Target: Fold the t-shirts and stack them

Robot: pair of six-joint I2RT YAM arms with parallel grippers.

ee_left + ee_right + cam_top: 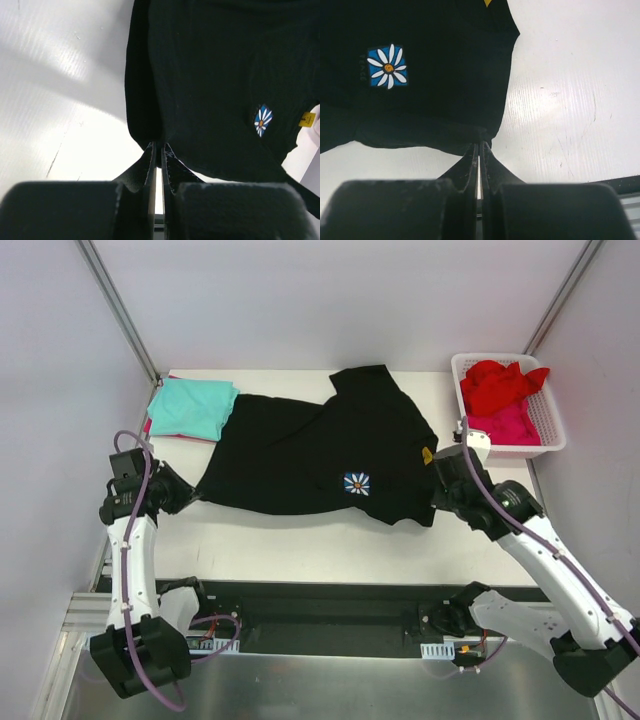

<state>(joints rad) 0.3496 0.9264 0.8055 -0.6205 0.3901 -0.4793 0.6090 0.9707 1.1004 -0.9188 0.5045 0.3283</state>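
With both jaws pinched shut on the near corners of the black shirt [300, 450], spread across the surface [300, 545] touching the teal shirt [192, 407], lift evenly, hold the hem taut, fold away without dragging the teal shirt.

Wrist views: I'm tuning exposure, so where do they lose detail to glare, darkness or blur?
Left wrist: the black shirt is near featureless dark, the table glares white beside it, the left hand is soft-edged up close. Right wrist: same crushed black, yet the flower print is crisp; the right hand looks soft too.
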